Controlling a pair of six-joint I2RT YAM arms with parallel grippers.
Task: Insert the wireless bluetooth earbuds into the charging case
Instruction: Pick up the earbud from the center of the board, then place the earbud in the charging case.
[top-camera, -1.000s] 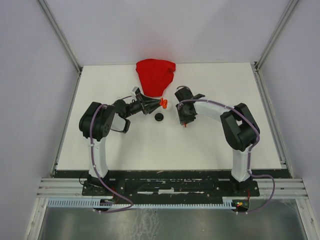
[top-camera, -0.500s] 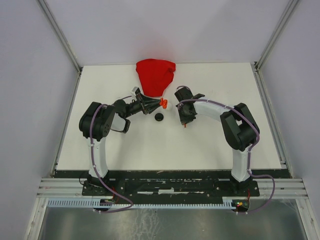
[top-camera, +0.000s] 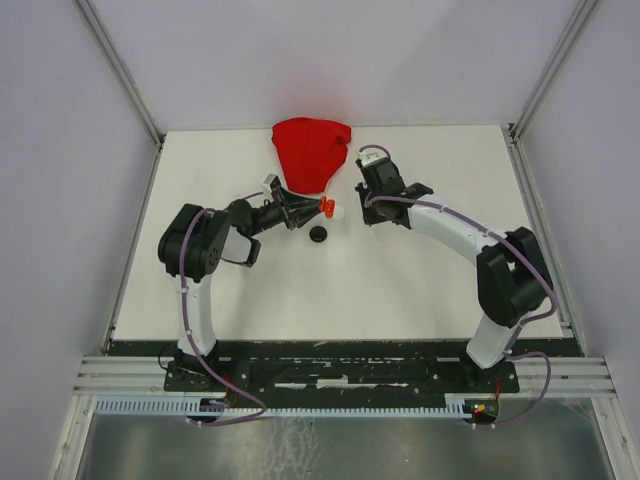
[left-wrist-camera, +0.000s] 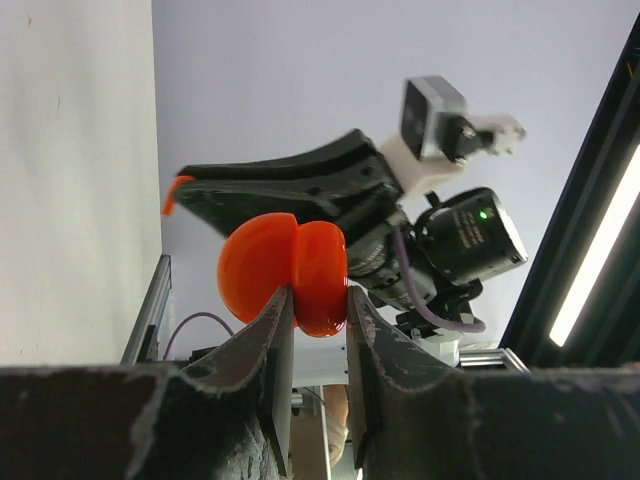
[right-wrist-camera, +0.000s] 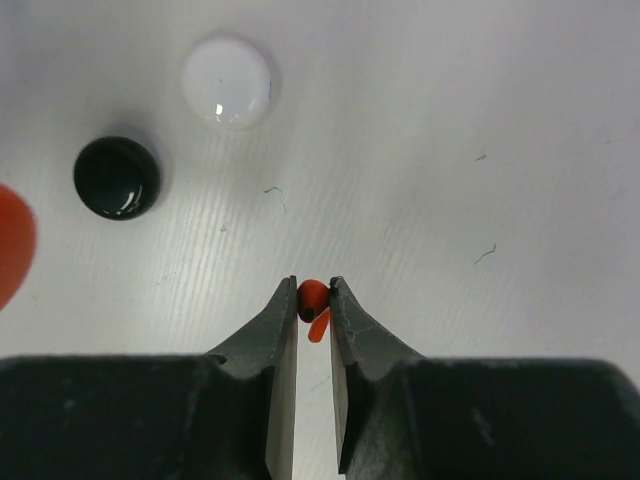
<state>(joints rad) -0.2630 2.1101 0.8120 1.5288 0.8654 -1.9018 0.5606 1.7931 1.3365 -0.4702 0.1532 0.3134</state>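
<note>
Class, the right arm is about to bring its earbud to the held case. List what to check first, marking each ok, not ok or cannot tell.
1. The right gripper is shut on the red earbud: ok.
2. The left gripper is shut on the red case: ok.
3. The red case is off the table: ok.
4. Case socket faces the earbud: cannot tell.
5. The black case and white case are away from the right fingers: ok.
</note>
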